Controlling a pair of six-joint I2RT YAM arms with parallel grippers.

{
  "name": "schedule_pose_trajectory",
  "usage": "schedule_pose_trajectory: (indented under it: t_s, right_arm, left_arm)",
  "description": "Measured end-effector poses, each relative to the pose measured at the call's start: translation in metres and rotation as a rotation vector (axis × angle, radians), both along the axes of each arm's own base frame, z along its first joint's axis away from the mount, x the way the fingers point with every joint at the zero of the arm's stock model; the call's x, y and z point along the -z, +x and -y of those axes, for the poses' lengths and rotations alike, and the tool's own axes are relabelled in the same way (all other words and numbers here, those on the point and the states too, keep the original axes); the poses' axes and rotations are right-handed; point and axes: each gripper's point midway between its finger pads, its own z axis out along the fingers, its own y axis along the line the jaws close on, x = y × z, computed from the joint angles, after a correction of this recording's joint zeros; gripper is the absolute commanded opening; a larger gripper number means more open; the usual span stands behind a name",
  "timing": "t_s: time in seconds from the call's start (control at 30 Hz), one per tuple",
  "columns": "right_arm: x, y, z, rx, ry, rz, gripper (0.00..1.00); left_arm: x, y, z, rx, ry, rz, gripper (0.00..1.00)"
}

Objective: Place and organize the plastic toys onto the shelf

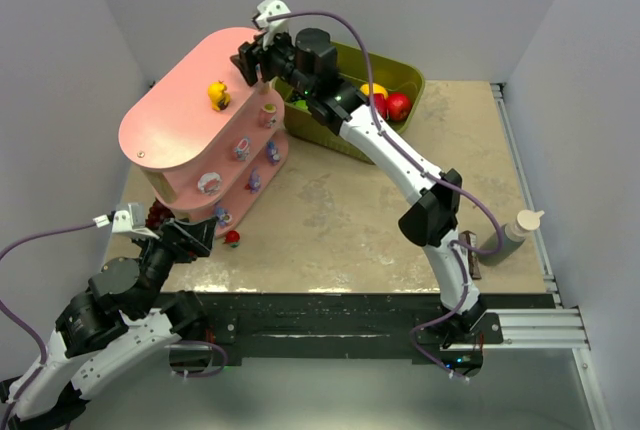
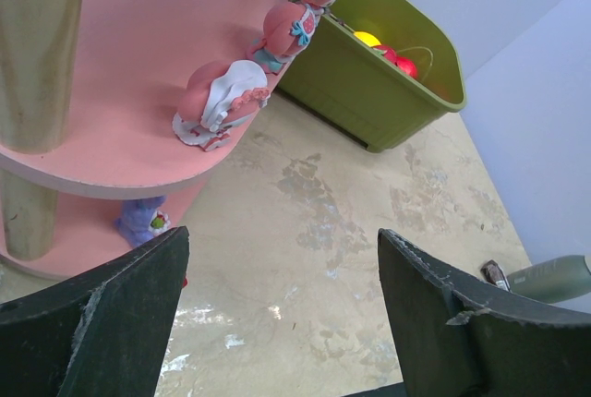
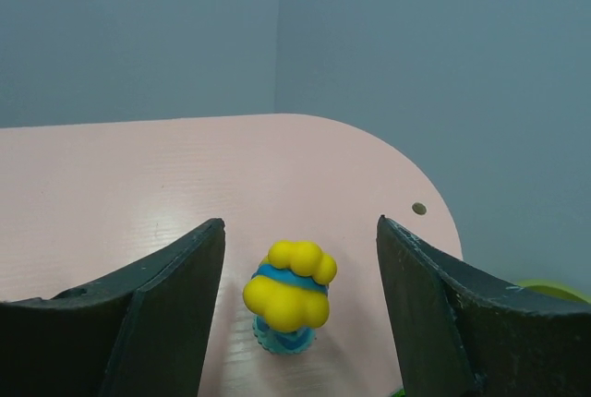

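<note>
The pink three-tier shelf stands at the back left. A yellow toy with a blue base stands upright on its top board, hidden from above by my right gripper. My right gripper is open, one finger on each side of that toy with a gap on both sides. Several small pink and purple toys line the middle and lower tiers. A red toy lies on the table by the shelf's foot. My left gripper hangs open over bare table beside the shelf, holding nothing.
An olive-green bin with larger fruits stands behind the shelf's right end. A dark red grape bunch lies near the left gripper. A grey squeeze bottle lies at the table's right edge.
</note>
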Motion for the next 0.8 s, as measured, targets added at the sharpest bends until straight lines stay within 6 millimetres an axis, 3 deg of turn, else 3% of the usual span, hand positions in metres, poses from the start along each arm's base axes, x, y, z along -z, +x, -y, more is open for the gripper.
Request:
schedule_pose_trajectory:
  t_s: [0.23, 0.4, 0.5, 0.63, 0.7, 0.8]
  right_arm:
    - [-0.041, -0.018, 0.022, 0.02, 0.044, 0.034, 0.71]
    - [-0.087, -0.049, 0.053, 0.029, 0.104, 0.069, 0.72]
    - [-0.093, -0.072, 0.077, 0.036, 0.125, 0.037, 0.72]
    - [-0.069, -0.108, 0.11, 0.05, 0.144, -0.065, 0.71]
    - [-0.035, -0.128, 0.125, 0.056, 0.141, -0.145, 0.68]
    - [0.01, -0.154, 0.137, 0.059, 0.134, -0.248, 0.49]
  left_arm:
    - [0.0, 0.0, 0.0, 0.0, -0.002, -0.001, 0.87]
    - [0.0, 0.0, 0.0, 0.0, -0.004, 0.0, 0.87]
    - [-0.001, 0.0, 0.0, 0.0, -0.005, 0.002, 0.87]
    - [-0.001, 0.0, -0.001, -0.001, -0.003, 0.003, 0.87]
    - [-0.002, 0.0, -0.001, -0.001, 0.001, 0.001, 0.87]
    - [-0.006, 0.0, -0.001, 0.001, 0.008, 0.003, 0.87]
